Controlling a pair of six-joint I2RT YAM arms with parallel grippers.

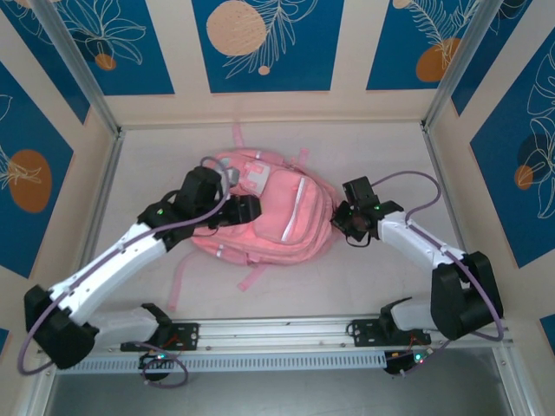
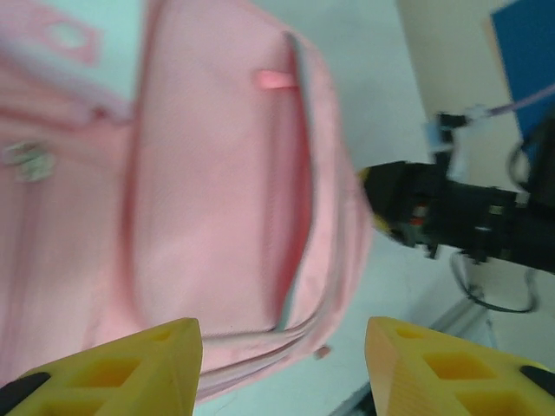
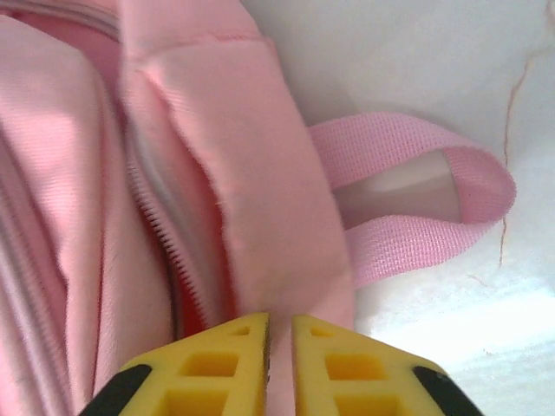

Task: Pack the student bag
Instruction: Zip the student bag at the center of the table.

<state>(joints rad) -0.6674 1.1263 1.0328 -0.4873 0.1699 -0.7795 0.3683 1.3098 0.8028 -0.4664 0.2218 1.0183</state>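
Observation:
The student bag, a large pink backpack, lies flat in the middle of the white table. My left gripper hovers over its left half. In the left wrist view that gripper is open, its yellow fingers wide apart with nothing between them, above the bag's front pocket. My right gripper is at the bag's right edge. In the right wrist view it is slightly open and empty, just over the pink fabric beside an open zip, next to a webbing loop.
Loose pink straps trail off the bag toward the near left. A metal rail runs along the near edge between the arm bases. Patterned blue and cream walls enclose the table on three sides.

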